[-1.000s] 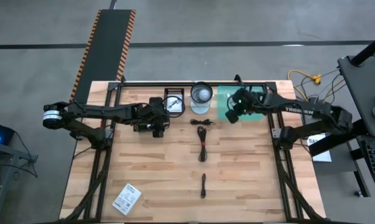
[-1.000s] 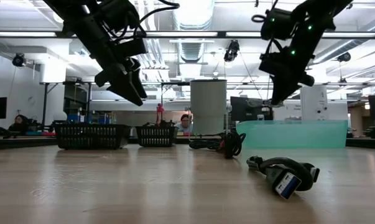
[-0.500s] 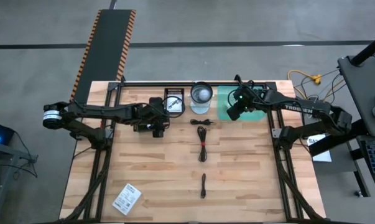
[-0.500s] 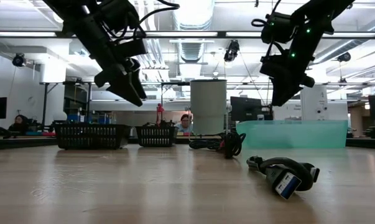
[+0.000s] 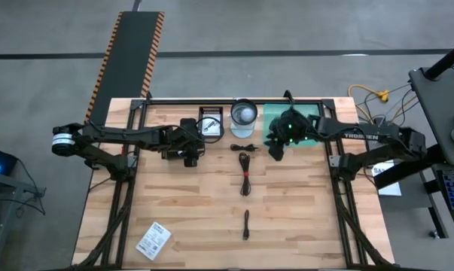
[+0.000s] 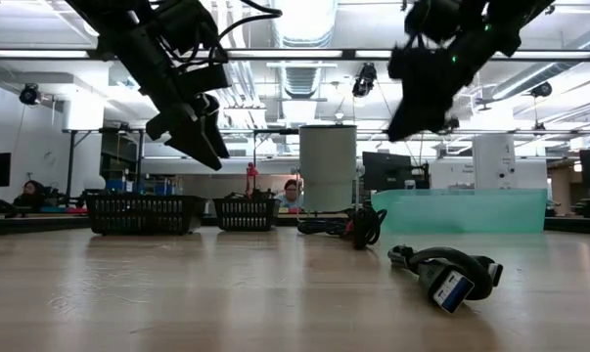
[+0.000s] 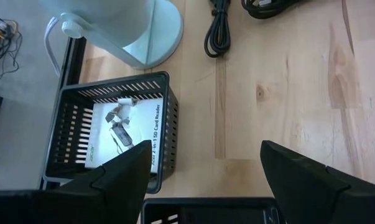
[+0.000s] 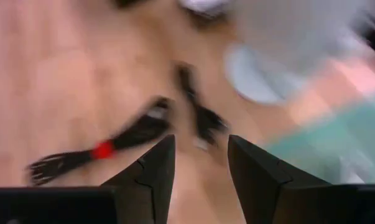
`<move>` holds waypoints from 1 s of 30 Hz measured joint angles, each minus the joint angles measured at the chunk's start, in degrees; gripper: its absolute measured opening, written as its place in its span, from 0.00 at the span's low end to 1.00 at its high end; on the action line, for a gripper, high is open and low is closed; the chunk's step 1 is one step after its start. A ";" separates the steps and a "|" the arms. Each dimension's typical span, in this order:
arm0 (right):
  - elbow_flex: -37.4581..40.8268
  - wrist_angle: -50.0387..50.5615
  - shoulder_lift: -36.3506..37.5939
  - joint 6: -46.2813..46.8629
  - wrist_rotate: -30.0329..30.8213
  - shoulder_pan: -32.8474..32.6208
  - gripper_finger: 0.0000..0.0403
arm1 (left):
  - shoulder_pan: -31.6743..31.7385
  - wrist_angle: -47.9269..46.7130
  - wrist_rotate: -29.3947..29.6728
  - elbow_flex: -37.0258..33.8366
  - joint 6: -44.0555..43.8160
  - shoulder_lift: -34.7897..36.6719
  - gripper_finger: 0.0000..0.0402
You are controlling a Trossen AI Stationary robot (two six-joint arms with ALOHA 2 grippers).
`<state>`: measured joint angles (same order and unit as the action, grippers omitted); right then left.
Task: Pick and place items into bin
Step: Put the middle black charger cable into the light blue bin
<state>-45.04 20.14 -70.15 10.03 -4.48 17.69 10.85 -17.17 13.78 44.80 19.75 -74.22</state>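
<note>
Reading "SD Card Reader", a white packet (image 7: 132, 132) lies binned beneath the left tool (image 7: 203, 163), fingers apart.

Left hand (image 5: 187, 153) splayed; right hand (image 5: 277, 144) parted, raised.

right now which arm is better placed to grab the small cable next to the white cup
The right. Its gripper hangs just beside the small cable, jaws open and empty. The left gripper hovers by the black basket, on the far side of the white cup.

table (image 5: 189, 211): pale planked wood, matt | basket (image 7: 168, 118): black slotted plastic | cable (image 5: 245, 172): black, rubbery
</note>
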 joint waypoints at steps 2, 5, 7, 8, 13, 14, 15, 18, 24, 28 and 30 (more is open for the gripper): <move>0.12 -2.55 0.00 -3.24 -1.69 -3.52 0.34 | 0.01 0.04 0.00 0.00 0.00 0.00 0.70; 0.18 -4.89 -0.32 -12.03 -3.11 -9.67 0.34 | 0.01 0.01 0.00 -0.02 0.00 0.00 0.70; 0.18 -5.55 -1.29 -19.07 -3.09 -14.09 0.34 | 0.01 0.03 0.00 -0.02 0.00 0.00 0.70; 0.21 -5.99 -2.11 -22.48 -3.09 -16.24 0.34 | 0.00 0.02 0.00 -0.04 0.00 0.00 0.70; 0.20 -9.26 -8.48 -33.09 -2.35 -25.09 0.34 | 0.00 0.01 0.00 -0.04 -0.02 0.00 0.70; 0.10 -10.02 -10.08 -34.02 -0.67 -26.42 0.34 | 0.01 -0.05 0.00 -0.07 -0.02 0.00 0.70; -0.30 -10.75 -11.72 -34.46 1.74 -27.59 0.34 | 0.02 -0.05 0.00 -0.07 -0.02 0.00 0.70; -1.59 -11.15 -16.81 -34.98 10.47 -30.16 0.35 | 0.00 -0.02 0.00 -0.07 -0.02 0.00 0.70; -5.56 -11.11 -26.30 -38.53 16.48 -31.90 0.40 | 0.00 0.06 0.00 -0.09 -0.02 0.00 0.70; -8.64 -10.24 -30.45 -39.16 16.50 -32.06 0.42 | 0.01 -0.06 -0.02 -0.09 -0.02 0.00 0.70; -9.85 -9.99 -32.04 -40.48 16.52 -32.06 0.43 | 0.00 0.12 -0.02 -0.09 -0.02 0.00 0.70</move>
<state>-54.90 10.15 -102.19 -30.45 12.03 -14.37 10.85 -17.05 13.76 44.71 19.73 -74.22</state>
